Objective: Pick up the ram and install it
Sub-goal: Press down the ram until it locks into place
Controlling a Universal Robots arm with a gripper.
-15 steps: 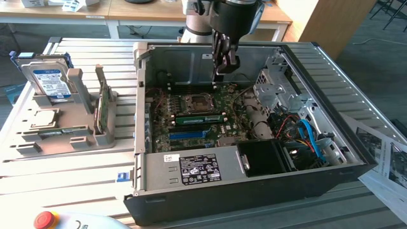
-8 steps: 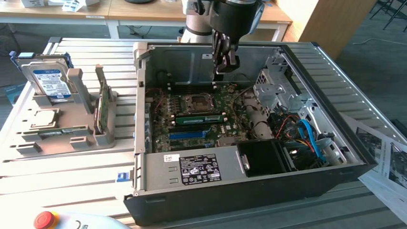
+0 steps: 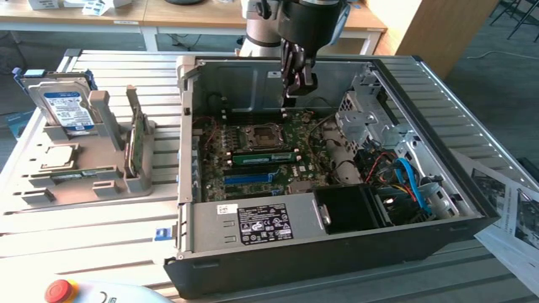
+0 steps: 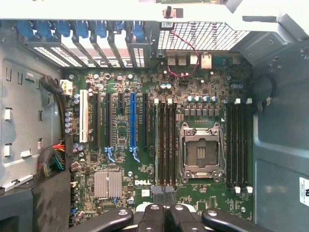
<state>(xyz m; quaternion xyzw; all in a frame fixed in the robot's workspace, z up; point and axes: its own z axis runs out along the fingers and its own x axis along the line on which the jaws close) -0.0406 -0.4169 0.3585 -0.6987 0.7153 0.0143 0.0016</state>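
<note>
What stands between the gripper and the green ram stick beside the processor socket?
Likely yes, it can reach: nothing. The gripper, jaws shut, hangs over the open case, and the ram sits uncovered on the motherboard.

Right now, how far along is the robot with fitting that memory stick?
Picked up and placed, it seems: the green memory stick stands on the board beside the processor socket. In hand: nothing; the gripper hangs shut above it. Left: I cannot tell whether the stick is clicked fully home.
</note>
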